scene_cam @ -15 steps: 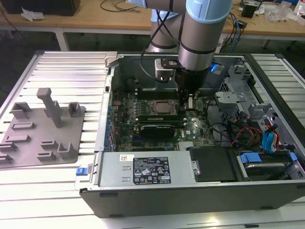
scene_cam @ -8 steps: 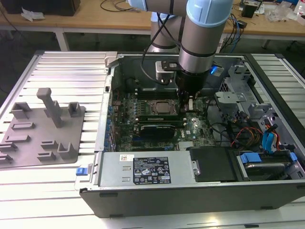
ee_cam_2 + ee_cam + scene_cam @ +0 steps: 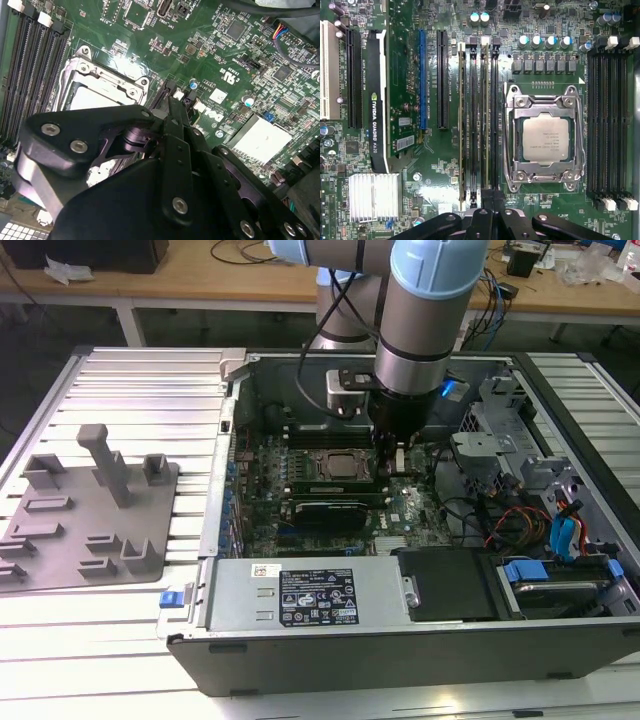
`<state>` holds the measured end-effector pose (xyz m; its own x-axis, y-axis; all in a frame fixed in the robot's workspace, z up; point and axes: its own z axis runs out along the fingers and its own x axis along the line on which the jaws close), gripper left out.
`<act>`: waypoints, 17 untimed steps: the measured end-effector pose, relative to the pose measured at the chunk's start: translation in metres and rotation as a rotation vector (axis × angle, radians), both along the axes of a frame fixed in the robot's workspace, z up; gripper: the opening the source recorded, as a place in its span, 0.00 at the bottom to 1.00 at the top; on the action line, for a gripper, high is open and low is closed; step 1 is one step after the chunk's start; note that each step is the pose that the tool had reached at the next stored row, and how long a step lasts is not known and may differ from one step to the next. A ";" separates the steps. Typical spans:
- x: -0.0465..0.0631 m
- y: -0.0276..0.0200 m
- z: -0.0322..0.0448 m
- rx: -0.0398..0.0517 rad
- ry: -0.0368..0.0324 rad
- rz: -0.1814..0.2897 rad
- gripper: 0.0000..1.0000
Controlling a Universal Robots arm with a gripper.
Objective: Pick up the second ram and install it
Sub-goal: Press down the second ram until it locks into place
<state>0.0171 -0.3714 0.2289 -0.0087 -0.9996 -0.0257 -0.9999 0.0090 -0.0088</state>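
Note:
In the first wrist view the second ram [image 3: 484, 120] is a thin green stick standing on edge in a memory slot beside the processor socket [image 3: 544, 137]. Another green stick [image 3: 462, 120] sits two slots over. My gripper [image 3: 493, 196] is shut, its black fingertips together over the near end of the second ram, by the slot's latch. In the second wrist view the closed fingertips [image 3: 172, 100] point down at the board beside a white latch. In the exterior view the gripper [image 3: 393, 462] reaches down into the open computer case, just past the socket [image 3: 335, 465] on the exterior view's right.
A grey holder plate [image 3: 90, 510] with upright pegs lies outside the case at the exterior view's left. A graphics card [image 3: 377, 110] and a finned heatsink [image 3: 372, 196] flank the slots. The power supply [image 3: 310, 595] and loose cables [image 3: 500, 510] crowd the case.

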 end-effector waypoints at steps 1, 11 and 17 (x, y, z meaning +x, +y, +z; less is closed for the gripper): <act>0.000 0.0001 0.0068 0.0004 -0.0002 0.000 0.08; -0.037 0.0000 0.0154 -0.0005 -0.0012 0.000 0.08; -0.066 0.0000 0.0148 -0.0005 -0.0012 0.000 0.08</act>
<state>-0.0492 -0.3714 0.2437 -0.0086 -0.9996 -0.0252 -0.9999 0.0089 -0.0100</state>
